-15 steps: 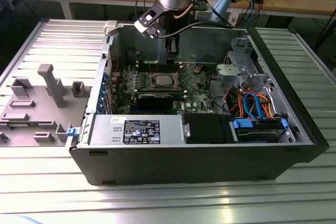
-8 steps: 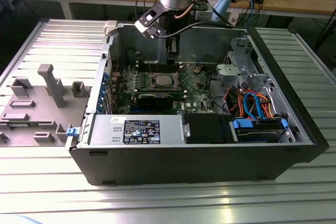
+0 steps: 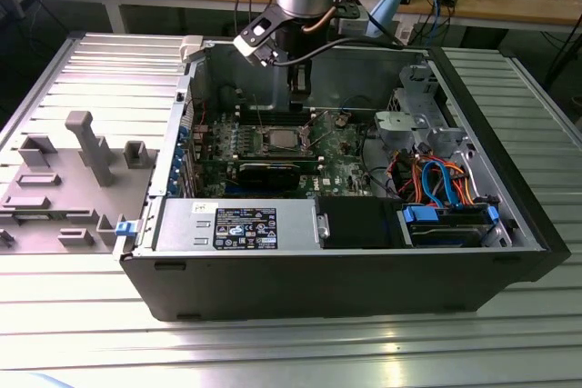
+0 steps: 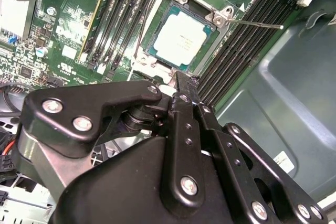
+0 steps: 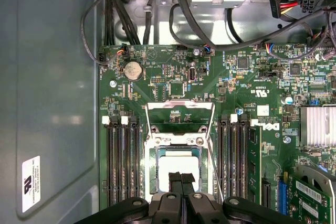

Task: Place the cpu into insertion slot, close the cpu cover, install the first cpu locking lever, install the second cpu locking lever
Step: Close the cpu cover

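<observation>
Cpu (image 5: 170, 163) seated in insertion slot (image 5: 153, 174); cpu cover (image 5: 180, 105) hinged open. Jaws closed, empty, above cpu, probably for pushing.

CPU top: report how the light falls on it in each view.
Second wrist view: the cpu top is washed pale by glare, its print faint. First wrist view: it is blown out to plain white, the gripper covering one edge. Exterior view: it is a small dull grey square inside the case, without glare.
</observation>
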You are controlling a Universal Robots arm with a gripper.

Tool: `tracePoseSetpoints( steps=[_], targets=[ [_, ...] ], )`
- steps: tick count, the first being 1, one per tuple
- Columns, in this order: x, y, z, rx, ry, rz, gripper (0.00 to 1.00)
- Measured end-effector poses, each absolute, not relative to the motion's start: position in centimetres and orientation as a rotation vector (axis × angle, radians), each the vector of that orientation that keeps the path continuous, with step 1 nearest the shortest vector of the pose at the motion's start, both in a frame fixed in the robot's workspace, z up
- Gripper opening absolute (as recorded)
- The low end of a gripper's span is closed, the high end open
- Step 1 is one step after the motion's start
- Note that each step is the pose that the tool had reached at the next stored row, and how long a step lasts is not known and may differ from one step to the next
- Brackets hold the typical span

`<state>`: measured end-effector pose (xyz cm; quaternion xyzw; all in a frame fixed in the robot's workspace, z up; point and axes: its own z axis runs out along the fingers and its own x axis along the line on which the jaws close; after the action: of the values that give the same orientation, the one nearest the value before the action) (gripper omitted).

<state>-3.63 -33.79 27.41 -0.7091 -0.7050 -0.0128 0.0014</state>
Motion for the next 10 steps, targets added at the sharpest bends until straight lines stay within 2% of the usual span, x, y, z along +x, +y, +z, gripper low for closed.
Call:
tracePoseSetpoints(
  steps=[10],
  targets=[
    [-3.55, -33.79, 27.62, -2.226, -2.213, -0.04, 0.11]
  ],
)
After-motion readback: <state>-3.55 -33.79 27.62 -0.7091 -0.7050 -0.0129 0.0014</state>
